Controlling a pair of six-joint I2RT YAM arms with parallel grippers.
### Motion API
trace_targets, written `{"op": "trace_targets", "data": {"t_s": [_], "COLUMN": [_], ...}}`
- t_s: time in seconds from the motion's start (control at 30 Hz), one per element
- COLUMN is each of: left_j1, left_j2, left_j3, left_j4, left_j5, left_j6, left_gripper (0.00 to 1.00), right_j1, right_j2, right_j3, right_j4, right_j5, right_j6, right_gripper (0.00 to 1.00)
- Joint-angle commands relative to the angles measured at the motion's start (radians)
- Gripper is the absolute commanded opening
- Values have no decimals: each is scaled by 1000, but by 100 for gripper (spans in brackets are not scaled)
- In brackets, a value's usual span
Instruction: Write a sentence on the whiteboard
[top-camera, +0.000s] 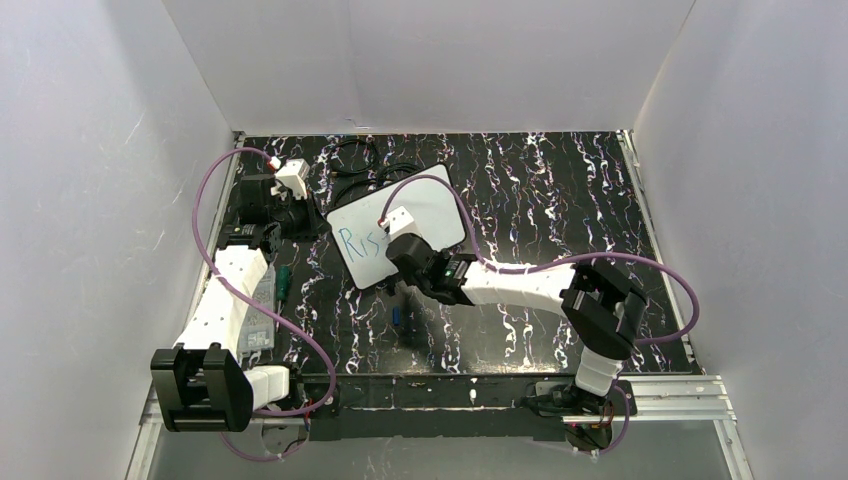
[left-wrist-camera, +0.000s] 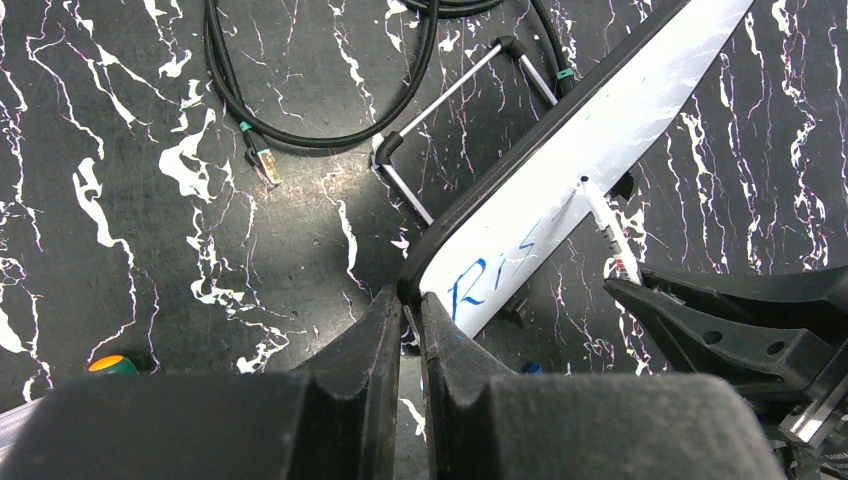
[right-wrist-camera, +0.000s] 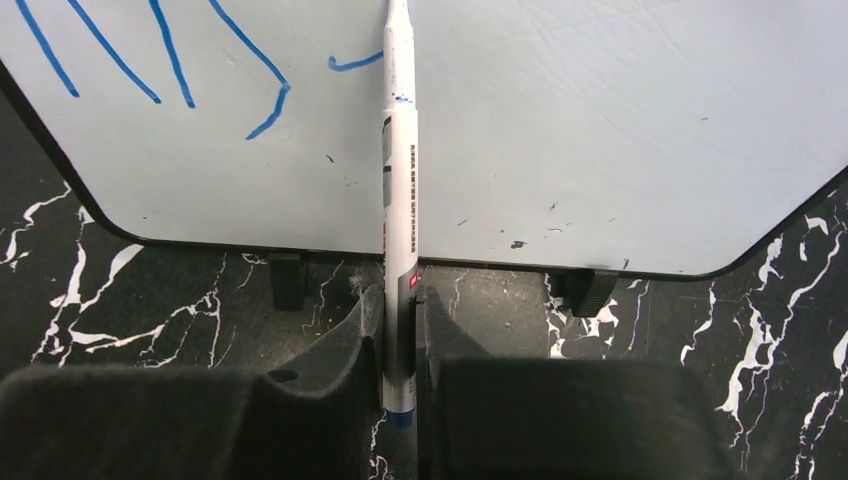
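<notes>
R gripper (right-wrist-camera: 400, 300): jaws clamped on white marker (right-wrist-camera: 400, 200), barrel straight betw. the pads. Left wrist view shows the tip against the board face.
Whiteboard (right-wrist-camera: 620, 130): centre-left of black marbled table (top-camera: 560, 200), tilted back on wire stand (left-wrist-camera: 455, 83), lower edge over two dark feet (right-wrist-camera: 287, 282).
Sentence (top-camera: 355, 243): blue, reads "Ris", at board's left end.
L gripper (left-wrist-camera: 408, 305): jaws all but together, pinching board's left corner.
Beyond: black cables (top-camera: 360, 160) loose on table.
</notes>
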Motion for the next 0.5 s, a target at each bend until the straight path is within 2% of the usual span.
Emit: {"op": "trace_targets", "data": {"t_s": [0.0, 0.47], "left_j1": [3, 3], "left_j2": [-21, -21], "left_j3": [0, 0], "left_j4": [-1, -2], "left_j5": [4, 6], "left_j6": [15, 15], "left_gripper": [0, 0], "right_j1": [-6, 8], "right_j2": [11, 19], "right_j3": [44, -17], "right_j4": [38, 16], "right_j5": [-26, -90], "right_j6": [-18, 45], "right_gripper": [1, 1]}}
